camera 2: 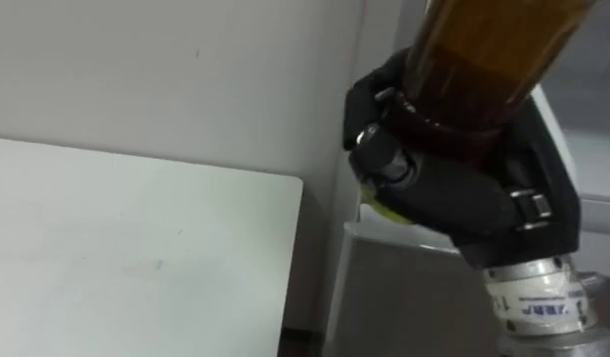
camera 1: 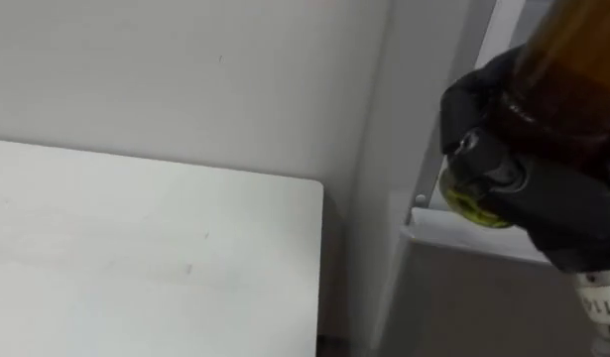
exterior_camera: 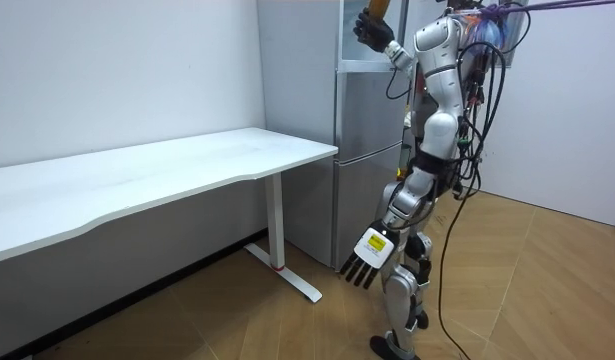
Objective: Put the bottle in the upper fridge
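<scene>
Your right robot hand (camera 2: 453, 188) is up high, fingers curled round the base of the brown bottle (camera 2: 488, 59), bottle upright, at the upper section of the fridge (exterior_camera: 372, 120); can't tell if it's inside. Left robot hand (exterior_camera: 370, 262) hangs low by the leg, fingers straight & spread. The white surface (camera 1: 136, 258) is on the robot's left, just beside the fridge.

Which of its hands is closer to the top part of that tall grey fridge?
The right. Its right hand is raised at the top of the tall grey fridge, curled round a brown bottle; the left hand hangs open, low beside its leg.
</scene>
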